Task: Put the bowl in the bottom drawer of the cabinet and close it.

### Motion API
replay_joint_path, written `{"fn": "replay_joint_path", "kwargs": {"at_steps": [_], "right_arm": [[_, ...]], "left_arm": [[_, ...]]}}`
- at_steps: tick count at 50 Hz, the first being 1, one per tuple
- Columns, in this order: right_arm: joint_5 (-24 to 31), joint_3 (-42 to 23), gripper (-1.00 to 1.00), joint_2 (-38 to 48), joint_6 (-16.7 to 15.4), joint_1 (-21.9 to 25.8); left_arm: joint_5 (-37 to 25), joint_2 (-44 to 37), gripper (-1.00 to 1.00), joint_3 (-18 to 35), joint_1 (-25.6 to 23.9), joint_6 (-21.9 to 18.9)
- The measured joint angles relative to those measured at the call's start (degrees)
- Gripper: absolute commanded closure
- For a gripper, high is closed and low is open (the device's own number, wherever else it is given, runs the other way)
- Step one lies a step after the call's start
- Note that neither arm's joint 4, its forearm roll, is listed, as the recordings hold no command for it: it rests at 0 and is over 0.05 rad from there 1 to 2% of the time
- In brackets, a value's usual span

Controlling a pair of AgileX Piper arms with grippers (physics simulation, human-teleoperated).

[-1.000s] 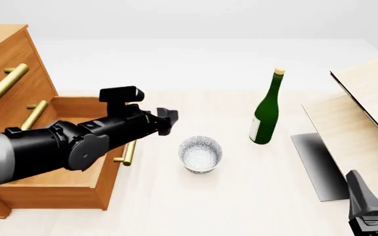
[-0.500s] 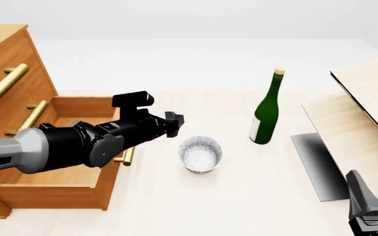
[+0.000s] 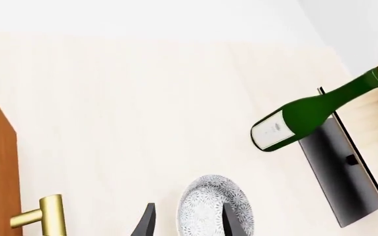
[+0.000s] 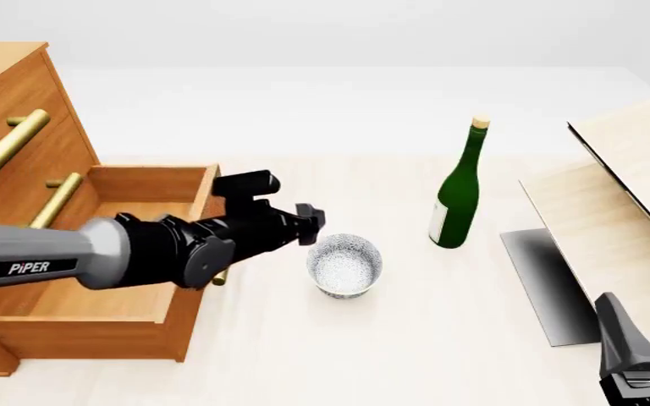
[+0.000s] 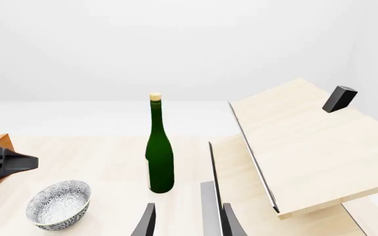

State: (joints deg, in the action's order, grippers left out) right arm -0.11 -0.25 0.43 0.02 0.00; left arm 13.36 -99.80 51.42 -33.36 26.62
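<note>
The bowl (image 4: 344,265), white with a fine grey speckle, stands upright on the pale counter (image 4: 415,355), just right of the open bottom drawer (image 4: 99,313) and apart from it; the same bowl appears in the left wrist view (image 3: 214,209) with its left rim between the two dark fingertips (image 3: 145,223) of the left hand, and in the right wrist view (image 5: 58,204) low at the near side of the counter; the left hand (image 4: 309,224) sits just beside the bowl's left rim, its jaws spread less wide than the bowl and not closed on anything; whether a fingertip touches the rim cannot be told; the left arm, grey and black and marked PIPER, crosses above the drawer cavity; the drawer projects forward from the orange-brown cabinet (image 4: 9,93), its interior showing bare wood; brass bar handles (image 4: 11,142) mark the two upper drawers, which are shut; a green bottle (image 4: 457,196) with a pale label and cork stands upright to the right of the bowl, well apart from it; pale light-wood boards (image 4: 619,211) lean at the far right over a dark panel (image 4: 545,283); the right hand (image 5: 183,221) rests low at the near right corner, jaws parted and empty.
</note>
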Motion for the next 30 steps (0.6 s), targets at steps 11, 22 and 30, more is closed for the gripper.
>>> {"fn": "replay_joint_path", "kwargs": {"at_steps": [11, 22, 30], "right_arm": [[0.0, 0.0, -1.0, 0.0, 0.0, 0.0], [0.0, 0.0, -1.0, 0.0, 0.0, 0.0], [0.0, 0.0, -1.0, 0.0, 0.0, 0.0]], "left_arm": [[0.37, -2.61, -1.0, 0.76, -0.4, 0.85], [0.76, -4.7, -1.0, 0.96, -1.01, 1.67], [1.08, -6.11, -1.0, 1.07, -1.37, 2.18]]}}
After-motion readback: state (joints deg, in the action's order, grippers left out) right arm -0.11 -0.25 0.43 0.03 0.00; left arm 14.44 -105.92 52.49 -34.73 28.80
